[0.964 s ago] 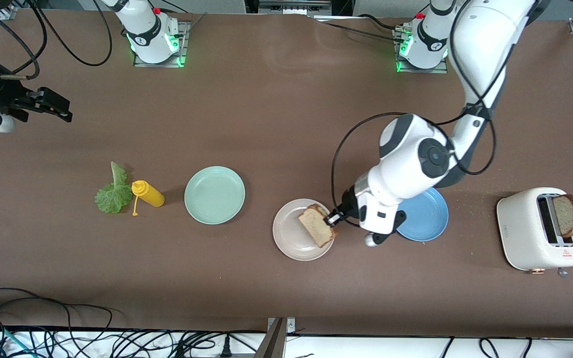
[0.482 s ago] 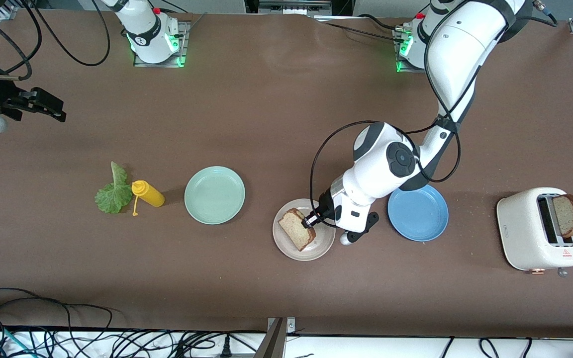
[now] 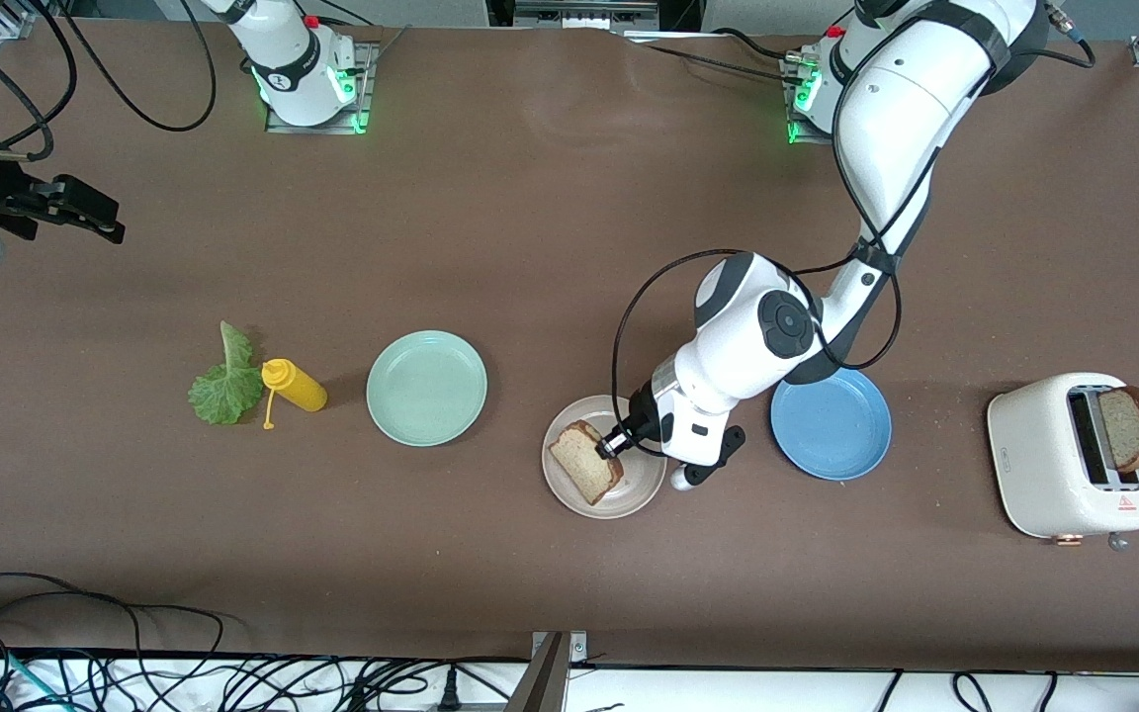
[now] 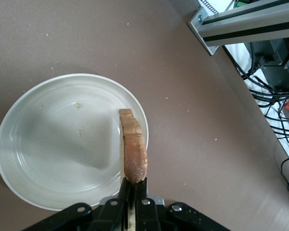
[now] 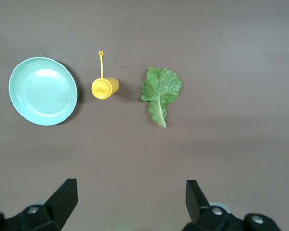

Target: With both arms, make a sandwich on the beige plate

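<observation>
Bread slice (image 3: pixel 586 463) over beige plate (image 3: pixel 634 489), pinched edge-on in left end effector (image 3: pixel 613 444), clamped tight on crust. Brown matte worktop (image 3: pixel 550 227), crumb-speckled; cables (image 3: pixel 184 677) along edge nearest front camera. Right end effector (image 3: pixel 85 210) waiting, fingers spread wide, high over right arm's end of worktop. Round mint-green plate (image 3: pixel 426 388), yellow squeeze bottle (image 3: pixel 295 385), ruffled lettuce leaf (image 3: pixel 224 381) in a row. Glossy blue plate (image 3: pixel 841 435) beside beige plate. Second slice (image 3: pixel 1131 427) upright in cream toaster (image 3: pixel 1049 485).
</observation>
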`<action>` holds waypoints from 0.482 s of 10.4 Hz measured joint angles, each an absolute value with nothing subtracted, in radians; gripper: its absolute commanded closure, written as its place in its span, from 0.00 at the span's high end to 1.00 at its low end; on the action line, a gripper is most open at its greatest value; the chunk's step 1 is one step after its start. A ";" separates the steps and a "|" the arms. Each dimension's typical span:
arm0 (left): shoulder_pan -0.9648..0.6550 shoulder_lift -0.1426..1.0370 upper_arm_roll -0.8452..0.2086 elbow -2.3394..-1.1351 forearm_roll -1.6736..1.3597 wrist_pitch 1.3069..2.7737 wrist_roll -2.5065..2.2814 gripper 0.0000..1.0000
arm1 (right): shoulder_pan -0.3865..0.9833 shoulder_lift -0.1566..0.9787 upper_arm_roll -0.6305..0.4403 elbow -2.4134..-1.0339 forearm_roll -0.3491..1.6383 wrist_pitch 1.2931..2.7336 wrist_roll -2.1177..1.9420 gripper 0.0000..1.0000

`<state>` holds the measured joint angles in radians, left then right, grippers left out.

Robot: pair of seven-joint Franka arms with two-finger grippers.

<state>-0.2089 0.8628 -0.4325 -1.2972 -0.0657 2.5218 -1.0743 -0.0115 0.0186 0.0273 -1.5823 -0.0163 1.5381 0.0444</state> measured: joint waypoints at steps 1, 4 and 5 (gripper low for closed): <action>-0.213 0.866 -0.431 -1.297 -0.066 2.522 -1.074 0.00 | -0.012 0.023 0.008 -1.583 0.005 1.538 0.039 1.00; -0.216 0.870 -0.430 -1.297 -0.066 2.523 -1.074 0.42 | -0.016 0.033 -0.067 -1.583 0.130 1.529 0.026 1.00; -0.216 0.871 -0.428 -1.297 -0.066 2.523 -1.074 0.54 | -0.016 0.032 -0.066 -1.582 0.130 1.529 0.026 1.00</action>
